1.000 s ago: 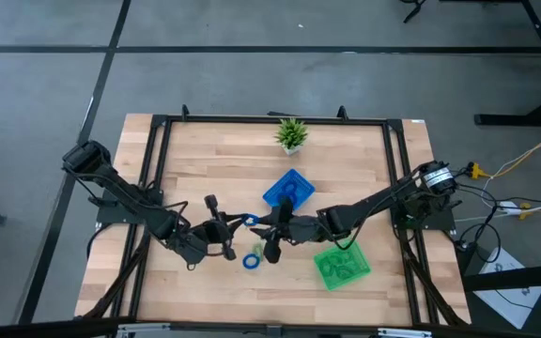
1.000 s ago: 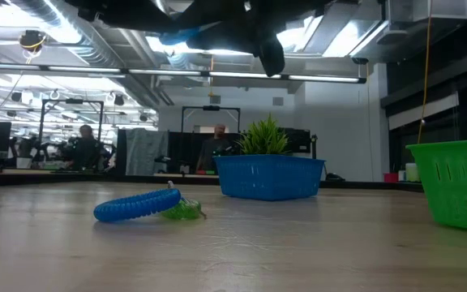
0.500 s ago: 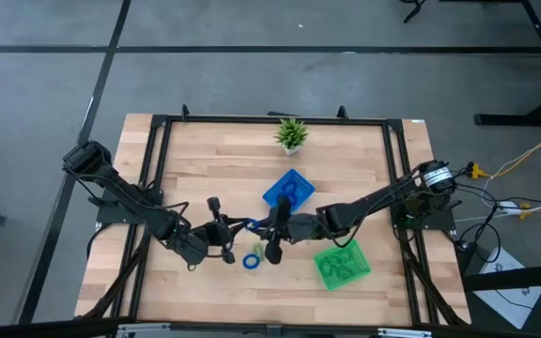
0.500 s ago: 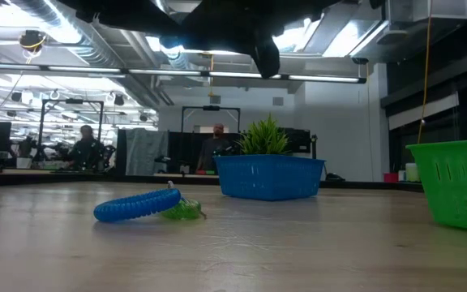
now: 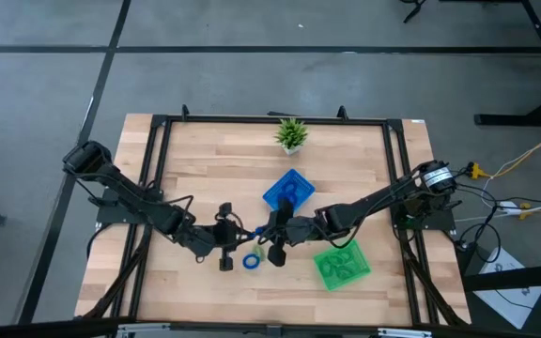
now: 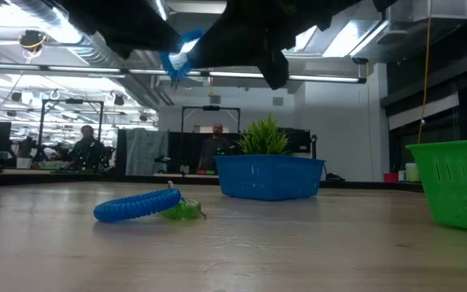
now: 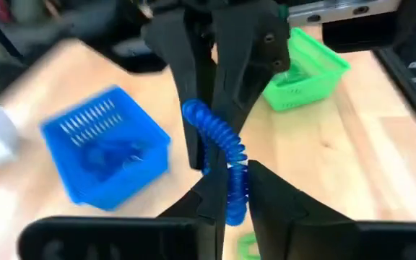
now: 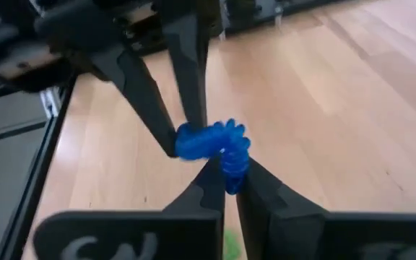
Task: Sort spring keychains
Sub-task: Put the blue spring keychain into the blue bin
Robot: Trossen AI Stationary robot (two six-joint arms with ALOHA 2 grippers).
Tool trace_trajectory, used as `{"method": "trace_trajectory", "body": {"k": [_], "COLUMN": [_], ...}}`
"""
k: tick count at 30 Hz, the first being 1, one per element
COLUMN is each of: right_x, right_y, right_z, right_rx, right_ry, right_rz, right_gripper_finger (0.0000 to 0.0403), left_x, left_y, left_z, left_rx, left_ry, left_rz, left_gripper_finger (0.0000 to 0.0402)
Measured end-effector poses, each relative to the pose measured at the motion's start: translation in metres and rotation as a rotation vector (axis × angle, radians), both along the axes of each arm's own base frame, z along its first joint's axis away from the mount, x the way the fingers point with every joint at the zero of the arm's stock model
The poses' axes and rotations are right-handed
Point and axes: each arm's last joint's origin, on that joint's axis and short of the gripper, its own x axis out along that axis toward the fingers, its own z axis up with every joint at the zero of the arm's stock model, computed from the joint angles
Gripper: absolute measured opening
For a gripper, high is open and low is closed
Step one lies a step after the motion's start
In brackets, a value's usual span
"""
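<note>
Both grippers meet above the middle of the table with a blue spring keychain point(image 5: 249, 230) between them. My left gripper point(image 5: 236, 233) comes from the table's left and is shut on one end. My right gripper point(image 5: 263, 231) comes from the right and is shut on the other end. The coil point(image 6: 178, 55) hangs high over the tabletop. Below them another blue keychain point(image 5: 251, 261) lies tilted, propped on a green one. The green keychain point(image 5: 262, 253) touches its side. My left gripper pinches one end of the blue coil point(image 7: 234, 186) between its two fingers, coming from the table's left and slanting a little down. The coil runs on from the fingers to the other gripper, clear of the table. My right gripper pinches the other end of the coil point(image 8: 231, 165) between its two fingers, coming from the table's right and slanting a little down. The coil bends between the two holds and touches nothing below.
A blue square tray point(image 5: 289, 189) stands just beyond the grippers, with blue coils in it. A green tray point(image 5: 342, 264) with green coils sits near the right arm. A small potted plant point(image 5: 291, 134) stands at the far edge. People show in the room behind.
My left gripper has rolled at the wrist and shifted a little toward the table's near edge. The blue keychain between them now shows lower and fuller in the low view. My right gripper has sunk a little.
</note>
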Motion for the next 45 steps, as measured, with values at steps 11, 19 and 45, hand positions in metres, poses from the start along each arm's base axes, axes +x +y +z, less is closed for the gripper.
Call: {"method": "trace_trajectory", "body": {"k": [11, 19, 45], "right_x": [-0.006, -0.016, -0.047], "right_y": [0.006, 0.016, 0.0], "right_z": [-0.008, -0.016, 0.036], "right_rx": [0.0, -0.043, -0.11], "right_ry": [0.093, 0.181, 0.135], "right_rz": [0.056, 0.035, -0.132], "right_gripper_finger": [0.0016, 0.0016, 0.0016], "left_x": [0.004, 0.004, 0.003], "left_y": [0.011, 0.011, 0.006], "left_z": [-0.005, -0.006, -0.007], "left_rx": [-0.24, -0.317, -0.393], "left_ry": [0.036, 0.055, 0.129], "left_rz": [0.084, 0.074, -0.072], "left_gripper_finger": [0.0144, 0.0198, 0.0198]}}
